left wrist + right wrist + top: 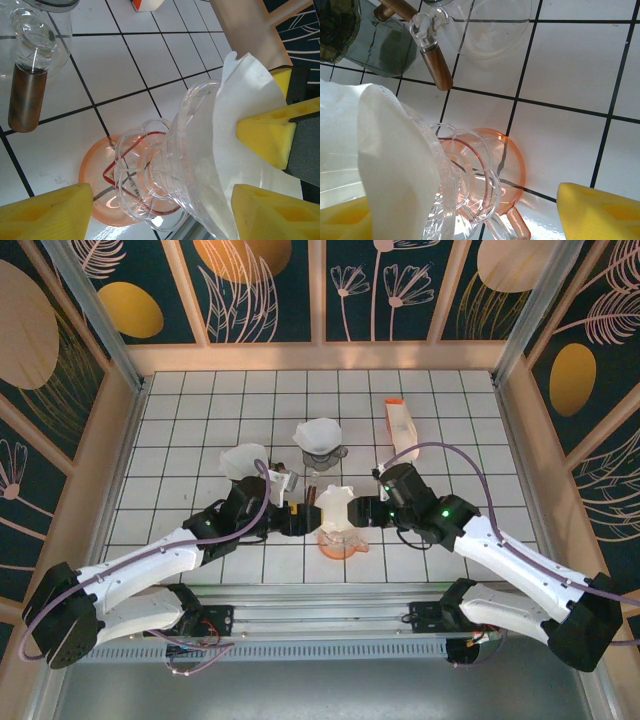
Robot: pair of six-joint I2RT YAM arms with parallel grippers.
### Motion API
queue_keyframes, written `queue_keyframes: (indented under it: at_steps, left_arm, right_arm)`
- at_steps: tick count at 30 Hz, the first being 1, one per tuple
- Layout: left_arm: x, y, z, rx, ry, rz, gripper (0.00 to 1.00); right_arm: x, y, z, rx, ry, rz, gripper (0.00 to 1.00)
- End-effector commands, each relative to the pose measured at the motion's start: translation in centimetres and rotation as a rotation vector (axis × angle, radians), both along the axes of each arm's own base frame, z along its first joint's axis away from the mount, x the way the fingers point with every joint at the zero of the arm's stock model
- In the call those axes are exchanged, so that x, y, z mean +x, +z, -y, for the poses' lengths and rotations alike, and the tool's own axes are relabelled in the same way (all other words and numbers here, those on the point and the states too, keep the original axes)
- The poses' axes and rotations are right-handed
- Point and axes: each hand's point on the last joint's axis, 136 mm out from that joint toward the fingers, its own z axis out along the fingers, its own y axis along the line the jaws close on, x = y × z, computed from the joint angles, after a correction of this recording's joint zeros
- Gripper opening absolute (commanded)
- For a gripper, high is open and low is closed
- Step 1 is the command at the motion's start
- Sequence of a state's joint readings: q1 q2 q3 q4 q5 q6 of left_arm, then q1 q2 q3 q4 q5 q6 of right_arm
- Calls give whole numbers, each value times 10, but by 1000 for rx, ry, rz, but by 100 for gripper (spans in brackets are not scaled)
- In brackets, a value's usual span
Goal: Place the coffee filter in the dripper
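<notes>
White coffee filter (250, 100), cupped in the dripper (167, 165), lies between the wide-set fingers of the left gripper (160, 205); one finger of the equally spread right gripper (465, 205) touches it.

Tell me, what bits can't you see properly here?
Top external: how deep the paper filter sits in the glass dripper, too small.
Left wrist: orange-and-white box, cut off by the top edge.
Right wrist: grey glass vessel, cut off by the top-left corner.
</notes>
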State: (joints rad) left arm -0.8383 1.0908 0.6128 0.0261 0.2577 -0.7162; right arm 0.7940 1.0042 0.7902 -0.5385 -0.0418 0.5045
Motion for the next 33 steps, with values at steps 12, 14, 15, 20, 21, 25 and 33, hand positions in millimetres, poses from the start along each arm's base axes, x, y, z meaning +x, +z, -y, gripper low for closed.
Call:
queue_keyframes:
  at_steps: [12, 14, 15, 20, 21, 25, 33]
  left_arm:
    - [-1, 2, 3, -9, -13, 9, 74]
    - [-1, 2, 3, -10, -12, 12, 74]
    - [-1, 2, 3, -11, -12, 12, 74]
    - [-1, 3, 4, -16, -16, 13, 76]
    - [-1, 3, 4, -16, -17, 14, 76]
    - [-2, 1, 3, -13, -19, 14, 77]
    - [-2, -2, 2, -4, -17, 12, 79]
  right_arm:
    - [12, 22, -27, -38, 54, 16, 79]
    - [13, 13, -28, -66, 56, 0, 79]
    - [13, 11, -29, -73, 58, -4, 78]
    - [13, -7, -30, -123, 65, -38, 77]
    - [14, -10, -30, -132, 64, -43, 77]
    - [15, -21, -31, -172, 63, -75, 77]
    - [11, -35, -28, -249, 93, -123, 76]
